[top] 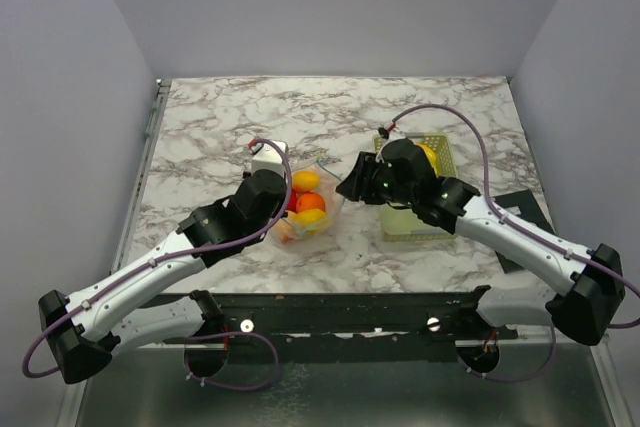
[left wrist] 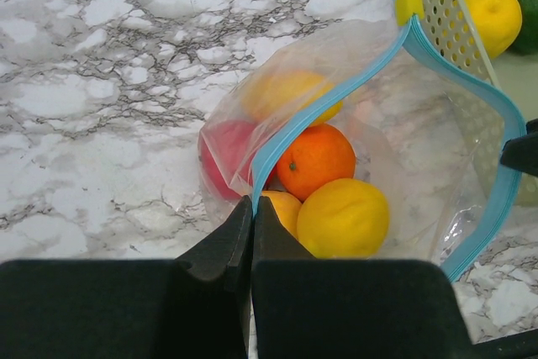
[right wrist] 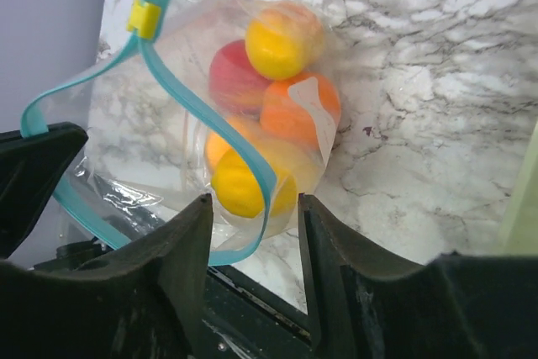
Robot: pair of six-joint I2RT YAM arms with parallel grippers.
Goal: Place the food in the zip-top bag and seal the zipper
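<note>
Zip-top bag (left wrist: 420,166) on marble tabletop (left wrist: 101,56), fruit (left wrist: 315,160) inside, mouth unsealed
Left gripper (left wrist: 252,208) clamped on middle of one zipper (left wrist: 336,98) side; right gripper (right wrist: 254,203) jaws apart. Film likely limp, slippery; grip the stiffer zipper strip

I work in a lab test cell: marble-patterned tabletop (top: 450,112) boxed by plain grey walls (top: 330,7), black mounting rail (top: 340,309) in front.

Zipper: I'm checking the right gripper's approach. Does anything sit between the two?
Nothing visible does. The right gripper is open, and the zipper shows right between its jaws, uncovered.
</note>
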